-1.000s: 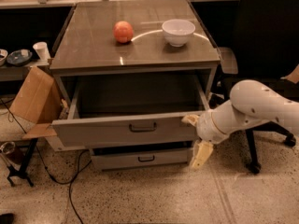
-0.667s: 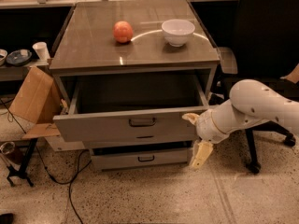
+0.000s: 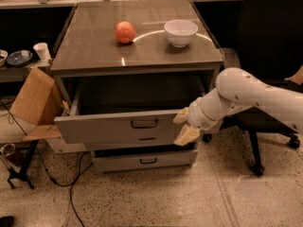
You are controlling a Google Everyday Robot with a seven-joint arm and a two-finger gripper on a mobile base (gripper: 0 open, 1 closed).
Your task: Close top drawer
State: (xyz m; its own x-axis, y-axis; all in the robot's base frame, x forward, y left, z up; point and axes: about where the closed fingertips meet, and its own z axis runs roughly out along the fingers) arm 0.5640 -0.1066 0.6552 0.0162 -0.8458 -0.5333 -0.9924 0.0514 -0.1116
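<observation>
The top drawer stands pulled out from the grey cabinet, with its interior dark and nothing visible in it. Its flat grey front carries a small dark handle. My gripper is at the right end of the drawer front, on a white arm that comes in from the right. Its two yellowish fingers are spread apart, one above the other, against the front's right edge. They hold nothing.
An orange-red fruit and a white bowl sit on the cabinet top. Two lower drawers are below. A cardboard box leans at the left, a black office chair stands at the right, and cables lie on the floor.
My gripper has moved left, from beside the drawer's right corner onto the right end of its front. The drawer front looks slightly further in.
</observation>
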